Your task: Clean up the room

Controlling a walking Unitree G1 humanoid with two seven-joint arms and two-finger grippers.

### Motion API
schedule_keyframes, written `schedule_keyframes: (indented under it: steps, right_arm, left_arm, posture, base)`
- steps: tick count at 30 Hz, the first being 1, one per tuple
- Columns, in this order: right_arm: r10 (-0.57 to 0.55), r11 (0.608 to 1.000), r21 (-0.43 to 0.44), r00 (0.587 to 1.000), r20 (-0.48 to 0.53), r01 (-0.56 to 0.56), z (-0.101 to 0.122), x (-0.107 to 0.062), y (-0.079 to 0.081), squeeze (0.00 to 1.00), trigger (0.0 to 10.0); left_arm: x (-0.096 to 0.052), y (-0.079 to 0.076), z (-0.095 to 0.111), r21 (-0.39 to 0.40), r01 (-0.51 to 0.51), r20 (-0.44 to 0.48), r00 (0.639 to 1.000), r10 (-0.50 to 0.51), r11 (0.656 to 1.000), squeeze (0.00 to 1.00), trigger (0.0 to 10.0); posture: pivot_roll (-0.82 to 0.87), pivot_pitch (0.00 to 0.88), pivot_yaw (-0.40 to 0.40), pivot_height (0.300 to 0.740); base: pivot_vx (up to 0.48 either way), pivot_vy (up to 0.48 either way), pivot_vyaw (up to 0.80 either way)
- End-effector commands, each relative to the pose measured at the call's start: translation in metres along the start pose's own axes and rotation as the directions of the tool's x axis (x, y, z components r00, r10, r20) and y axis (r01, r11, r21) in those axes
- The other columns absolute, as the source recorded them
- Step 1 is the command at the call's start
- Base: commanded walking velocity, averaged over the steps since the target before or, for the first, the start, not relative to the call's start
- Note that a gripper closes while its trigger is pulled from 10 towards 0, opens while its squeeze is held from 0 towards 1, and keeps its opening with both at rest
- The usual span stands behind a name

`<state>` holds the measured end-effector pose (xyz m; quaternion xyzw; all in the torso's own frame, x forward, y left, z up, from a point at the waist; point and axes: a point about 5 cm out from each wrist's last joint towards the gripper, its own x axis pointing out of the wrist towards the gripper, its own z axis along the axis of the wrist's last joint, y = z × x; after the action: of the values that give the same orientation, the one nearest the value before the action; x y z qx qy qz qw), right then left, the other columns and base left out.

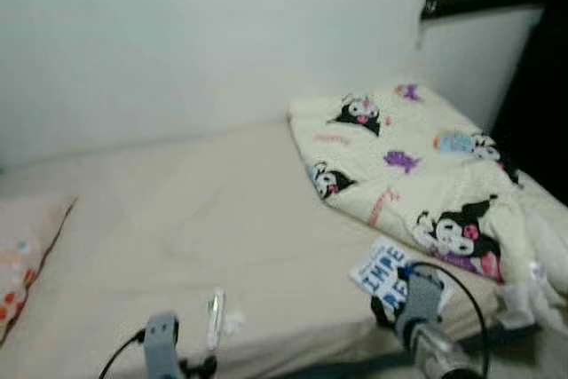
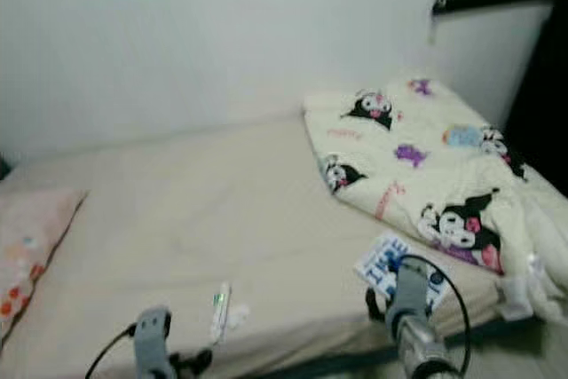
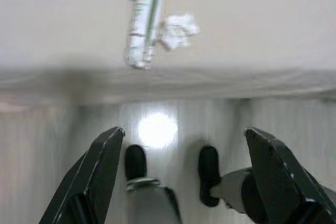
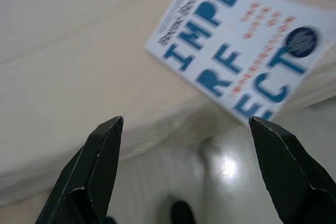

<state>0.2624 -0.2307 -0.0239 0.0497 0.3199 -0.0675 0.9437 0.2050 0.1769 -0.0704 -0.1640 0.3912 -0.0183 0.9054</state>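
**Both pincers spread wide at the bed's near edge**

A bed [image 1: 177, 219] under a smooth, pale beige sheet takes up the middle, its far side against a plain white wall [image 1: 177, 33]. At 2 o'clock lies a soft, rumpled cream blanket [image 1: 417, 166] printed with black-and-white cartoon figures, bunched into folds at the near corner. At 9 o'clock sits a pink pillow [image 1: 22, 259] with orange dots. The centre of the sheet is open and flat.

At 5 o'clock a flat white book [image 4: 236, 51] with large blue lettering lies tilted on the mattress edge, one corner jutting past it. The right pincer [image 4: 184, 171] hangs just short of that edge, fingers far apart, holding nothing, glossy floor [image 4: 231, 166] below.

At 6 o'clock a slim white tube [image 3: 144, 22] with green print lies near the edge, a crumpled white paper scrap [image 3: 178, 29] touching its side. The left pincer [image 3: 181, 177] hovers just outside the edge, wide open and empty
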Motion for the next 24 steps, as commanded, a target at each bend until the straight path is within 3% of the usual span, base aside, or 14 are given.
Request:
schedule_keyframes:
  steps: [1,10,14,19,24]
  right_arm:
    - [0.029,1.0,0.011,1.0,-0.003,-0.029,-0.002,0.001,0.01,0.0,10.0]
    - [0.053,0.999,0.003,0.999,0.001,-0.053,-0.001,0.002,0.016,0.0,10.0]
    - [0.06,0.998,-0.008,0.998,0.0,-0.06,0.0,0.002,0.017,0.0,10.0]
    - [0.094,0.995,-0.022,0.995,0.045,-0.093,0.014,0.005,0.026,0.0,10.0]
    - [0.111,0.993,-0.053,0.993,0.028,-0.11,0.017,0.007,0.033,0.0,10.0]
  left_arm:
    - [-0.002,0.005,0.0,-0.007,-0.016,0.01,1.0,0.016,1.0,0.0,10.0]
    - [0.0,0.001,0.004,-0.024,-0.002,0.034,0.999,0.002,1.0,0.0,10.0]
    - [0.001,0.0,0.008,-0.034,-0.01,0.055,0.998,0.012,0.999,0.0,10.0]
    - [0.006,-0.006,0.037,-0.076,0.016,0.169,0.986,-0.003,0.997,0.0,10.0]
    - [0.009,-0.014,0.058,-0.072,0.067,0.247,0.968,-0.047,0.995,0.0,10.0]
  posture:
    - [-0.17,0.006,0.081,0.74]
    - [-0.17,0.002,0.076,0.74]
    - [-0.17,0.002,0.075,0.74]
    - [-0.16,0.003,0.075,0.74]
    - [-0.16,0.008,0.077,0.74]
  base:
    - [0.0,0.0,0.0]
    - [0.0,-0.402,0.0]
    - [0.0,0.0,0.0]
    - [0.0,0.0,0.0]
    - [0.0,0.0,0.0]
